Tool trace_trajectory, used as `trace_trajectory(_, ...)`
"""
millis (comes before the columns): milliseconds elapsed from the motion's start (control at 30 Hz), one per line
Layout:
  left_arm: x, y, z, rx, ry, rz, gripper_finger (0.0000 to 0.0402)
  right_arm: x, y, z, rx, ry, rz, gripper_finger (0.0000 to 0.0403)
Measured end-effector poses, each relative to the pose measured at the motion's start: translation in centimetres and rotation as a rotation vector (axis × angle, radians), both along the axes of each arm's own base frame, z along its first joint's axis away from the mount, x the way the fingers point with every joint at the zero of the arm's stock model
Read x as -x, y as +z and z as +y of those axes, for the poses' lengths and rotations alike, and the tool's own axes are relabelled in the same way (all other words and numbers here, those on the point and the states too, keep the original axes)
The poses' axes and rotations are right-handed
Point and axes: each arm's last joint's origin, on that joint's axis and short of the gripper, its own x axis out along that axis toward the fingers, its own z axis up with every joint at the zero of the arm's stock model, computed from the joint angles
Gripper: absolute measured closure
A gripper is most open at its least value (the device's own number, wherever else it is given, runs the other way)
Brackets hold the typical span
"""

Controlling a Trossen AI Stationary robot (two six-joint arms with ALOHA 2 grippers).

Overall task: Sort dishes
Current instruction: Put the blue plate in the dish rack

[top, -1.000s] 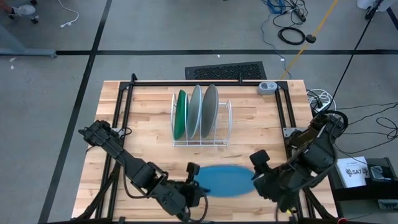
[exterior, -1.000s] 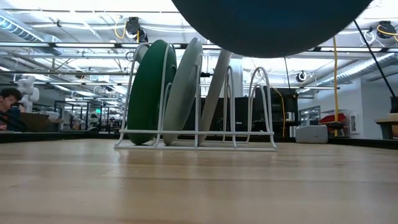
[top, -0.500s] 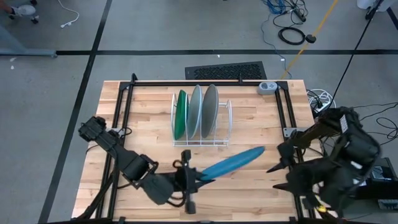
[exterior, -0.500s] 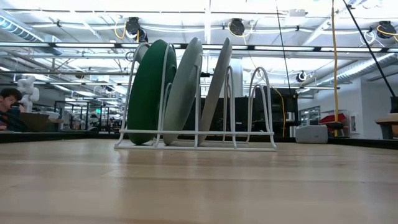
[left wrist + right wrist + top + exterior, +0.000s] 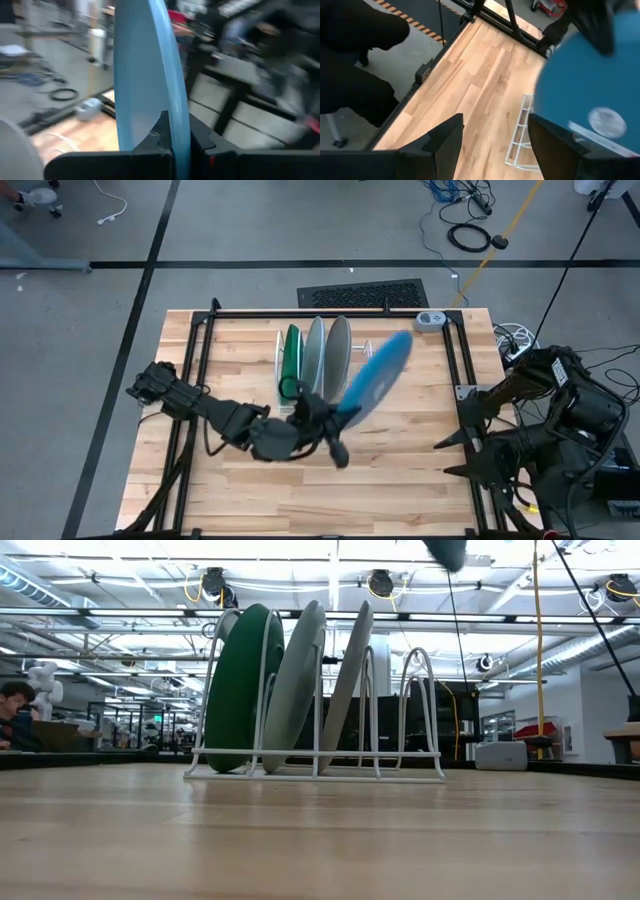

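The medium blue plate point(image 5: 378, 378) is up in the air on edge, just right of the white wire rack point(image 5: 360, 408). My left gripper point(image 5: 335, 422) is shut on it. The dark green plate point(image 5: 290, 362), the pale blue plate point(image 5: 314, 358) and the grey plate point(image 5: 338, 356) stand on edge in the rack's slots, side by side. In the low view they show as green point(image 5: 238, 690), pale point(image 5: 295, 680) and grey point(image 5: 350, 670). My right gripper point(image 5: 492, 145) is open, back near the table's right edge point(image 5: 448, 455), touching nothing. My left gripper pinches the blue plate's rim point(image 5: 176, 117) between its two fingers point(image 5: 156, 136), one on each face. The fingers come from the table's left and near side. The plate is lifted clear and stands on edge, slanting up toward the far right corner.
The wooden table point(image 5: 400, 490) has a black metal frame point(image 5: 200, 360) along its left, far and right sides. A small white device point(image 5: 432, 320) sits at the far right corner. Bare wood lies in front of the rack point(image 5: 320, 840). A person sits far off in the room point(image 5: 15, 710).
The blue plate lay flat between both grippers near the table's near edge. My right gripper has come off it and drawn back to the right edge. My left gripper has swung the plate up and toward the rack, turning it from flat onto its edge.
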Motion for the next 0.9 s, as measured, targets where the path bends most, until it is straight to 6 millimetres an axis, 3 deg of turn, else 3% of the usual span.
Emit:
trace_trajectory(200, -0.6, -0.1, 1.8, 0.022, 0.23, -0.047, 0.0392, 0.0, 0.0, 0.0, 0.045, 0.027, -0.011, 0.0188)
trace_trajectory(900, -6.5, -5.6, 5.9, -0.028, 0.456, 0.002, 0.0392, 0.0, 0.0, 0.0, 0.081, 0.052, -0.018, 0.0188)
